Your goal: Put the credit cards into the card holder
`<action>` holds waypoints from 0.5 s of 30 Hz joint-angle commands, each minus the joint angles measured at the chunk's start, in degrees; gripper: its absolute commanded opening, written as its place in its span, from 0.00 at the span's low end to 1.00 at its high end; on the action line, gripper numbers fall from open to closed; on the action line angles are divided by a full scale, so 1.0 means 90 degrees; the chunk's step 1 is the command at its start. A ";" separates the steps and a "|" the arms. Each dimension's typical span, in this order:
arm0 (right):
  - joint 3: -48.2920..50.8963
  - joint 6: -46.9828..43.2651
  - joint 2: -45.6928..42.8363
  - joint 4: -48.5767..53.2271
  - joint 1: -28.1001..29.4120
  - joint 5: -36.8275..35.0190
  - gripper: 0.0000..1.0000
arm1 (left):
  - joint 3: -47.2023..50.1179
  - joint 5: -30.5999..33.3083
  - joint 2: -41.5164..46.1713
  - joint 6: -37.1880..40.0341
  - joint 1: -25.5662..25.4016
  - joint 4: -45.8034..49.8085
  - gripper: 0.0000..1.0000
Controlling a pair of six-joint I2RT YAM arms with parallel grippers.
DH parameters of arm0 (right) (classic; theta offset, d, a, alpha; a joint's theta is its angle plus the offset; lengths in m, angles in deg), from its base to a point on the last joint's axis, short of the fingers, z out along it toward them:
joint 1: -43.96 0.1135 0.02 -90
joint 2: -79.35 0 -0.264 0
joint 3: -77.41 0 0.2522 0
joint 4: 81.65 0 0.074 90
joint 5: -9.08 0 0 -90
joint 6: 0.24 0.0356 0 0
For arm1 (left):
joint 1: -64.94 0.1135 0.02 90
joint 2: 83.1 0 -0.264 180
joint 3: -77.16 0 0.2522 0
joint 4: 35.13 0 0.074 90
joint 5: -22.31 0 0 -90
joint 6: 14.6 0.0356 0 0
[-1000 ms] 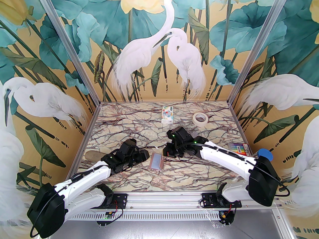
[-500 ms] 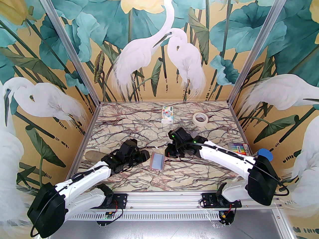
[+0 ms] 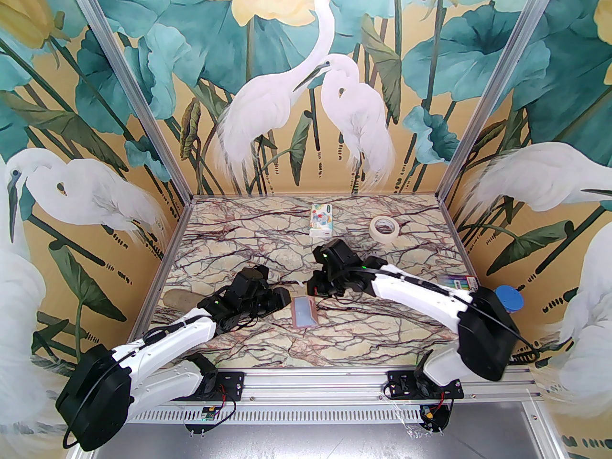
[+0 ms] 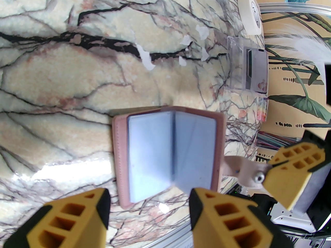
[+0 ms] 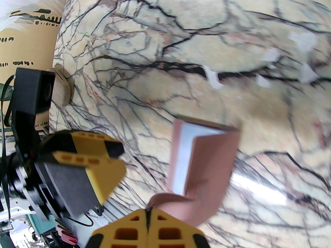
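1. Left gripper [image 4: 149, 199]: the jaws stand apart with nothing clamped between them. The gripper hangs low over the marble table [image 3: 239, 242], at the left side of the card holder [image 4: 152, 152]. In the left wrist view, the holder's near edge lies between the two fingertips.
2. Right gripper [image 5: 148, 213]: the jaws are closed on the strap tab [image 4: 241, 170] of the card holder. The metal snap on the tab sits just outside the fingertips.
3. Card holder: it lies near the middle of the table, between the two grippers. It is opened like a book, with the pale blue lining facing up. The cover on the left side lies flat on the marble. In the right wrist view, the cover on the tab side is tilted up off the table. An inner leaf near the fold is blurred.
4. Credit card [image 4: 256, 71]: one pale card with a dark stripe lies inside a clear box [image 4: 235, 68]. The box stands on the table, well apart from the card holder, between the tape roll [image 4: 249, 15] and the striped pack [image 4: 271, 141].
5. Other items: a patterned tissue pack [image 3: 321, 219] stands near the far edge of the table, to the left of the tape roll.
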 commanded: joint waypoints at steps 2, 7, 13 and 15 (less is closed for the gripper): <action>0.0008 -0.0016 0.0422 -0.0264 -0.0009 0.0083 0.00 | 0.0097 0.0054 0.0072 0.0038 0.0042 0.0050 0.54; 0.0370 0.0166 0.0617 -0.0670 0.0001 0.0232 0.00 | 0.0131 0.0085 0.0009 0.0038 0.0044 0.0042 0.54; 0.0414 0.0059 0.0441 -0.0856 0.0162 0.0124 0.00 | -0.0180 0.0059 -0.0100 0.0113 0.0031 0.0337 0.51; 0.0100 -0.0025 0.0610 -0.0467 0.0164 0.0105 0.00 | -0.0046 0.0155 0.0158 0.0131 0.0032 0.0352 0.52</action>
